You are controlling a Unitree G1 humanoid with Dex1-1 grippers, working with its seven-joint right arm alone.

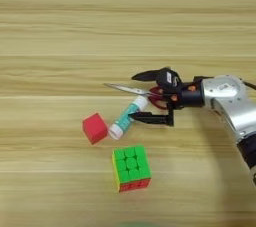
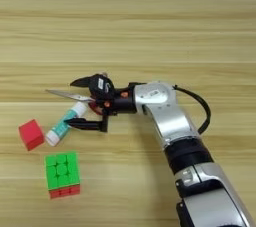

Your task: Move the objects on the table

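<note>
Light wood-grain desk (image 1: pixel 60 21) carries, from the left, a red cube (image 1: pixel 95 128), a green-topped puzzle cube (image 1: pixel 131 167), a glue stick (image 1: pixel 128 116) and scissors (image 1: pixel 137 91). Wide open, the end effector (image 1: pixel 141 97) straddles scissors and glue stick, gripping neither.

Non-task item: a faint greenish sliver (image 1: pixel 135 225) at the bottom edge of the frame, centre (too little shows to identify it).

silver forearm (image 2: pixel 165 113), black cable (image 2: pixel 202 111), black end effector (image 2: pixel 82 102)
</note>
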